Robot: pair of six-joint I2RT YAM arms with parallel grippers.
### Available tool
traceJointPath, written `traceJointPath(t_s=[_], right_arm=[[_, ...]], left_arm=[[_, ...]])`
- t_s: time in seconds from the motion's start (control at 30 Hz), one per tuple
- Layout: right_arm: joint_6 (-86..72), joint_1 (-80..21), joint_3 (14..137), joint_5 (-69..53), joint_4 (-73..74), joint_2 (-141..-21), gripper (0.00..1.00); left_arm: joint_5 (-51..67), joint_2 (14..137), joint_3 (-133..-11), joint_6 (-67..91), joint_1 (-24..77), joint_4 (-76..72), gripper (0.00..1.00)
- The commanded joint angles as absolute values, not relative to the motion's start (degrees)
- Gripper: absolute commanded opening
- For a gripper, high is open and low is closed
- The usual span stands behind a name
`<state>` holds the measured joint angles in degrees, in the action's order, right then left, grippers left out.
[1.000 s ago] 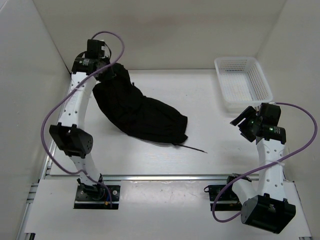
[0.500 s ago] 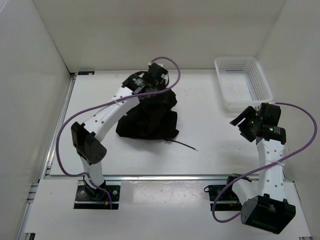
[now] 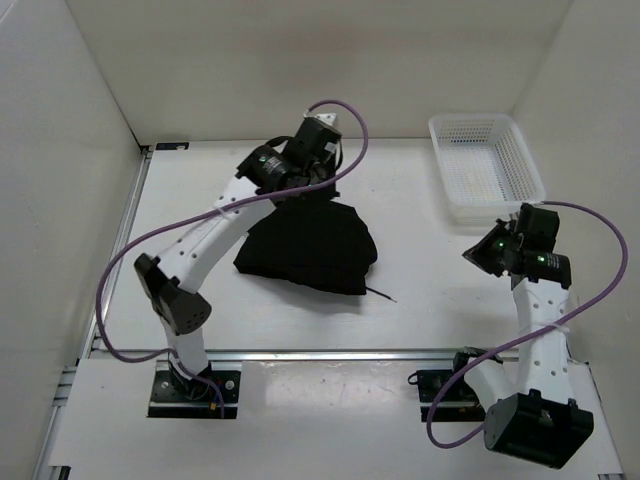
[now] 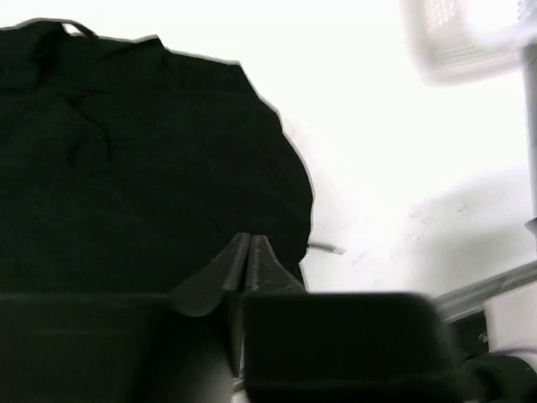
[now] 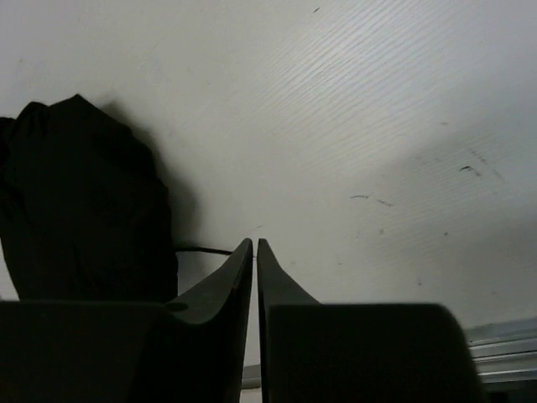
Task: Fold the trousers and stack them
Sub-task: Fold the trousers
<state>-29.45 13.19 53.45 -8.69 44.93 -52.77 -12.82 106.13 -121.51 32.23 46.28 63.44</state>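
Beneath the left arm [image 3: 215,225], trousers [image 3: 312,250] partly hidden, basket [image 4: 470,46] blurred

No text, label, brand, number or sign can be read in any of the views. The trousers [image 3: 318,252] show only plain black cloth.
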Motion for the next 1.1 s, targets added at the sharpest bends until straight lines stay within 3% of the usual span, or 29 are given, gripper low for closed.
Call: traceJointPath(t_s=[0.0,0.07,0.3,0.43,0.53,0.57,0.67,0.87,1.07], right_arm=[[-27.2,9.0,54.4,-14.4,43.3,-55.4,0.07],[-27.2,1.9,55.8,-13.9,42.0,-56.7,0.00],[-31.3,-23.8,65.4,-5.4,38.8,-72.4,0.04],[-31.8,-35.2,72.2,-1.5,37.5,-80.8,0.14],[-31.3,-41.5,77.8,1.0,37.5,-90.9,0.35],[-31.3,-42.5,79.1,1.8,37.5,-93.2,0.42],[-31.3,-44.6,82.4,3.9,36.9,-101.1,0.51],[-31.8,-42.9,84.9,7.3,35.7,-112.1,0.52],[-29.5,-41.6,86.0,7.9,37.2,-107.2,0.51]], left_arm=[[-14.9,100.3,-117.5,31.5,44.8,63.8,0.10],[-13.6,98.0,-113.6,32.1,43.2,64.5,0.10],[-6.9,88.1,-84.5,32.1,32.3,53.6,0.10],[-5.1,89.1,-76.9,31.6,27.1,48.7,0.10],[-4.0,92.9,-74.2,30.9,24.7,45.7,0.10],[-3.2,94.7,-73.3,30.9,24.7,44.5,0.10],[-2.6,97.8,-71.2,30.9,24.1,42.4,0.10],[-2.1,99.9,-65.9,30.9,24.1,41.8,0.10],[1.6,89.7,-64.2,30.4,24.1,44.0,0.10]])
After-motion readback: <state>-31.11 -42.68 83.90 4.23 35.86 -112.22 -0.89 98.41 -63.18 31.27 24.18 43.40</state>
